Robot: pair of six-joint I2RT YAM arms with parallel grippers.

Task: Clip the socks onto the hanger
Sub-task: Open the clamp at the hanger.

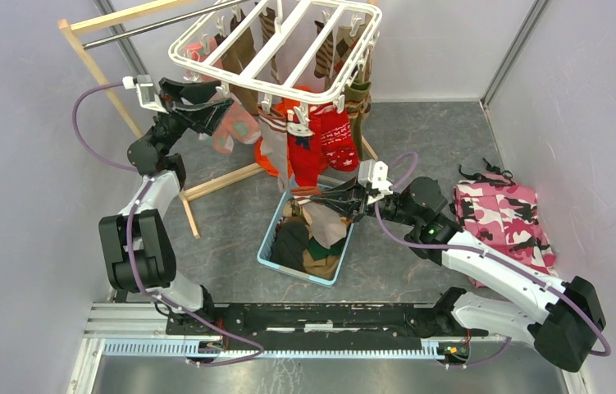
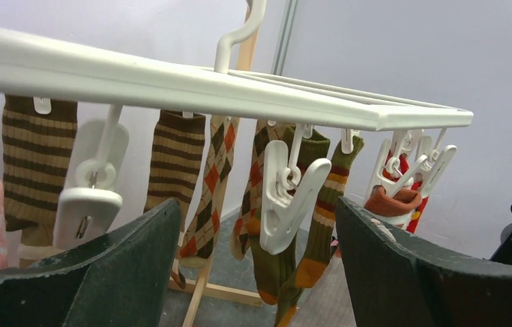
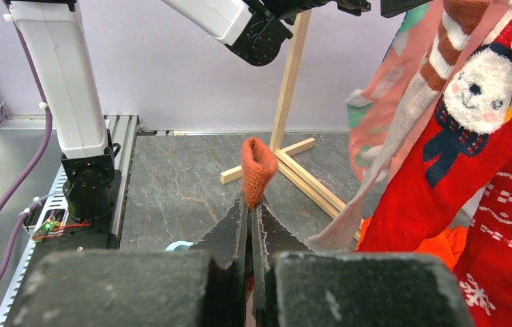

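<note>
In the right end effector, a sock shows only its tip.

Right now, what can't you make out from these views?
Right wrist: the sock in the shut right hand shows only an orange tip; the hand hides the rest.
Top external: what lies in the basket is too small to tell apart.
Left wrist: the left end of the hanger is cut off by the picture edge.

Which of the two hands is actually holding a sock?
The right hand, over the blue basket: its fingers pinch a grey sock with a rust-orange cuff. The left hand, up by the white hanger, is open and empty.
</note>
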